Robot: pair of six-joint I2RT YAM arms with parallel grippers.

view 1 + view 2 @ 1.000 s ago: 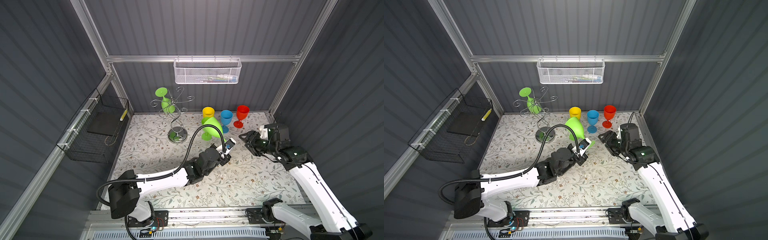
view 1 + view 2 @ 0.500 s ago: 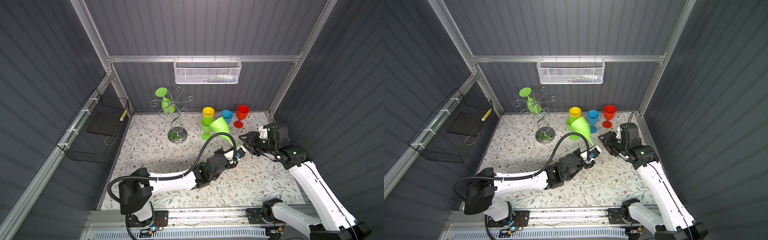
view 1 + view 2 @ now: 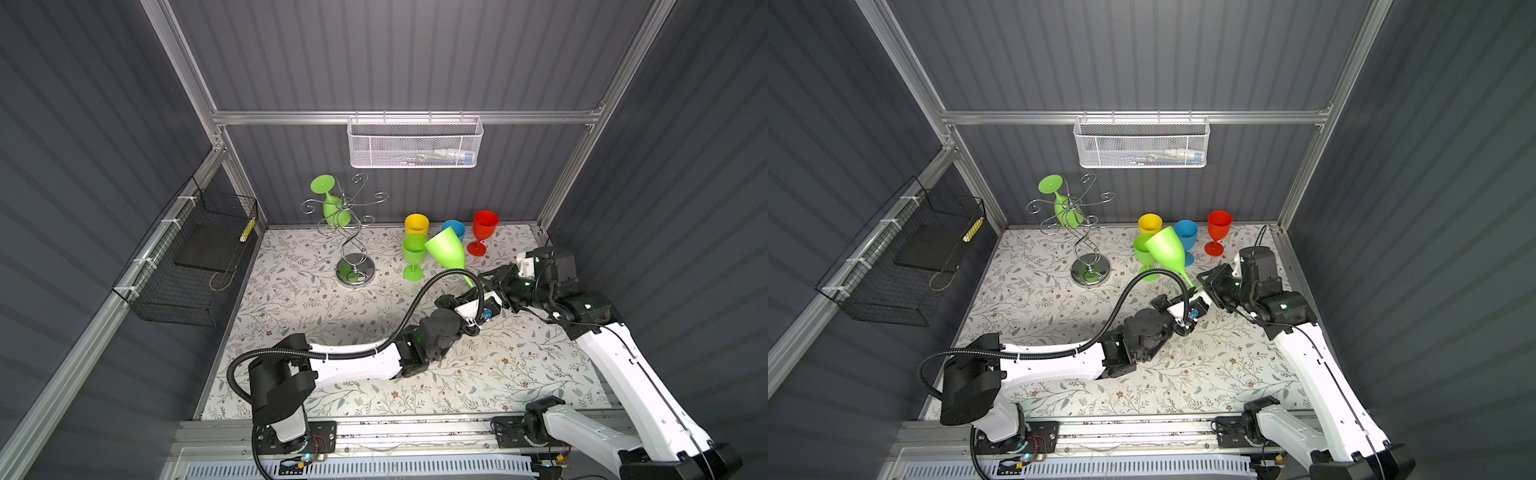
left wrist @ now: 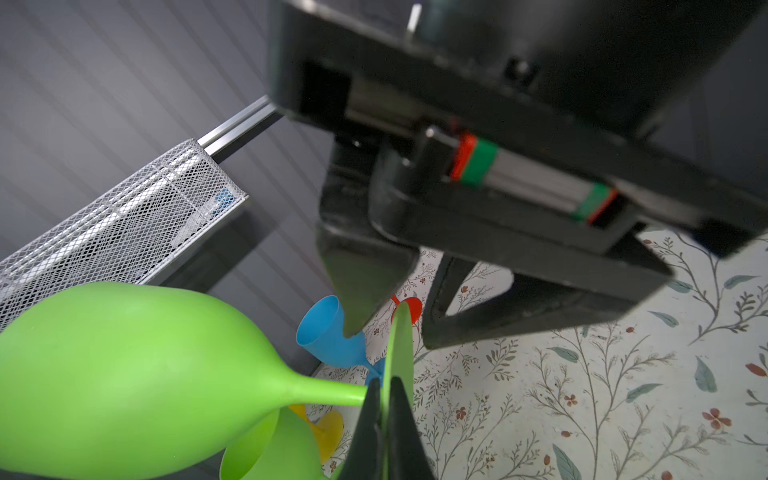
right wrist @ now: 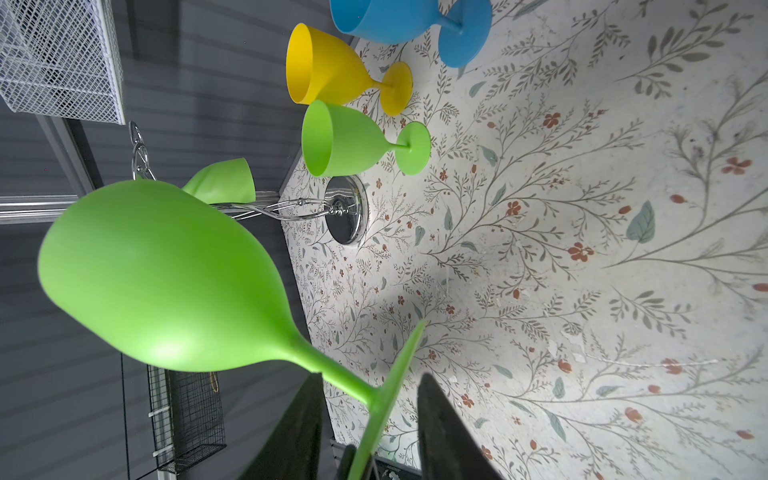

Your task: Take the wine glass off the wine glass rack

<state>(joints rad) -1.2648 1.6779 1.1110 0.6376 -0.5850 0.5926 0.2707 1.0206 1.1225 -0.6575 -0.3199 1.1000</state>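
Left pincer (image 3: 473, 291) clamped shut on the foot of the wine glass (image 3: 446, 249). Glass is off the wine glass rack (image 3: 355, 270) and in the air over the right half of the table (image 3: 291, 316), bowl tilted up toward the back edge. Since a second ago the left arm has carried it rightward, up to the right pincer (image 3: 490, 279). Rack stands near the back edge, left of middle, with a second green glass (image 3: 334, 210) hanging upside down from it.

The same shows in both top views: wine glass (image 3: 1167, 251) with its stem running down to the right pincer (image 3: 1204, 282).

Left wrist view: own fingers (image 4: 368, 428) pinch the rim of the foot, no gap. The right pincer's two fingers stand either side of that foot.

Right wrist view: right pincer (image 5: 370, 415) part open, fingers (image 5: 444, 436) straddling the foot. A gap shows on that side. The other finger lies close by the stem, contact unclear.
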